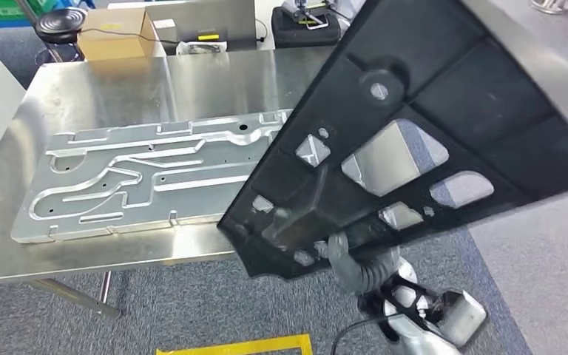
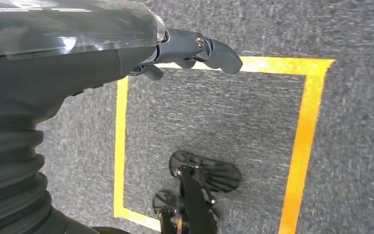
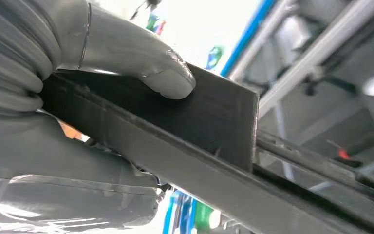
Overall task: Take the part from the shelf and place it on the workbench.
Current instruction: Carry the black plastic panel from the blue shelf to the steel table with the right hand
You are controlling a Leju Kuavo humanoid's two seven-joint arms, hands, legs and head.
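Observation:
A large black plastic part (image 1: 429,111) with several cut-outs hangs tilted above the right end of the steel workbench (image 1: 192,81), its upper end rising out of the picture at top right. My right hand (image 1: 351,262) grips it at its lower edge, just past the bench's near edge. In the right wrist view the grey thumb (image 3: 165,73) presses on the part's rim (image 3: 214,112). My left hand (image 2: 190,48) hangs over the carpet with its fingers out and holds nothing.
A big silver pressed-metal plate (image 1: 148,177) lies flat on the left and middle of the bench. At the far edge stand a cardboard box (image 1: 115,33), a black stool (image 1: 61,22) and a black case (image 1: 307,26). Yellow tape (image 2: 304,141) marks a square on the grey carpet.

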